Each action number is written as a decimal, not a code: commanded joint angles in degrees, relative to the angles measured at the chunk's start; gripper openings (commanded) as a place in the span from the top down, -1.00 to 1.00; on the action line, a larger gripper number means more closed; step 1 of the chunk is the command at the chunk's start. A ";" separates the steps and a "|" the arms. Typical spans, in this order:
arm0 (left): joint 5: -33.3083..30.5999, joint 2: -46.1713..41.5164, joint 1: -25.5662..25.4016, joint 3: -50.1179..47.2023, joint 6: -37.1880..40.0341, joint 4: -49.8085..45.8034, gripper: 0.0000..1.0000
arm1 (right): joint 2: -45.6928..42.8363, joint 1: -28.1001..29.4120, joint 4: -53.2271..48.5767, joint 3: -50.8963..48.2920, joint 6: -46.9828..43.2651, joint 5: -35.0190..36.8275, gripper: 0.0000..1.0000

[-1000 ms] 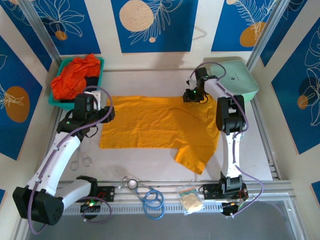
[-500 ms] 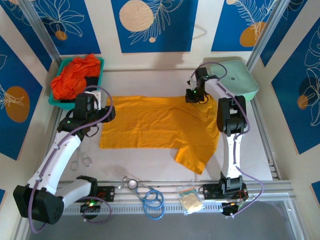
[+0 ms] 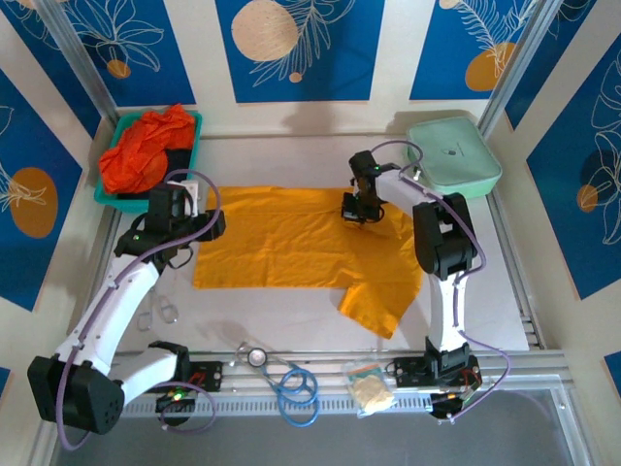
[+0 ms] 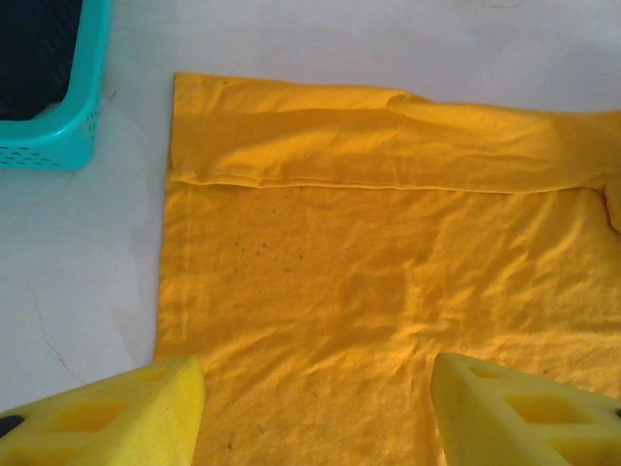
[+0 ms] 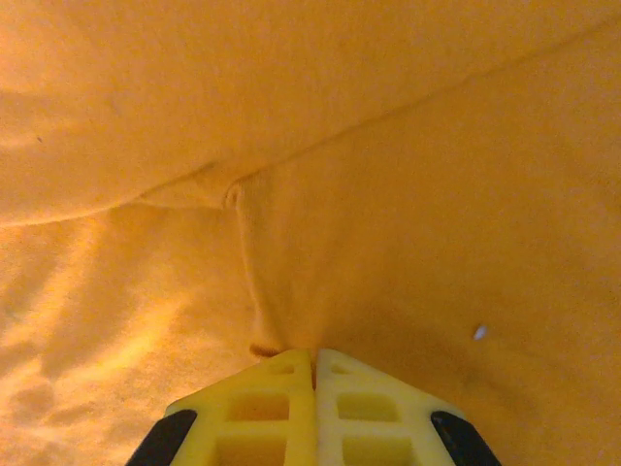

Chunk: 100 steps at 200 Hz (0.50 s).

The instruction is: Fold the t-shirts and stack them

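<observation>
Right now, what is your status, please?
Left tool open over yellow t-shirt. Right tool shut, pinching its cloth. Red-orange t-shirts in teal tray.

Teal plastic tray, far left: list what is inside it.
Crumpled red-orange cloth t-shirts are heaped in the teal plastic tray, above its rim. Their number and anything beneath the heap are covered.

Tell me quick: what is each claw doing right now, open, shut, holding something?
Left gripper: open, holding nothing, above the yellow t-shirt.
Right gripper: shut, pinching a fold of the yellow t-shirt.
</observation>
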 commanded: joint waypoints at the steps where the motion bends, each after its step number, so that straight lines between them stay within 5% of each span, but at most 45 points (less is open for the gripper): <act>1: 1.20 -0.02 -0.48 -1.19 0.28 1.82 -0.27 | -2.92 0.81 -0.48 -0.81 5.70 4.26 0.84; 19: 1.37 0.08 -0.44 -1.43 0.28 1.91 -0.27 | -2.67 1.36 -1.13 -0.81 7.25 6.01 0.41; 32: 1.37 0.07 -0.48 -1.56 0.02 1.82 -0.28 | -2.83 1.43 -1.13 -0.92 7.59 6.24 0.31; 100: 0.06 0.31 -0.43 -0.25 -9.28 -5.79 -0.62 | -11.22 0.76 -2.29 -1.67 2.31 5.64 0.26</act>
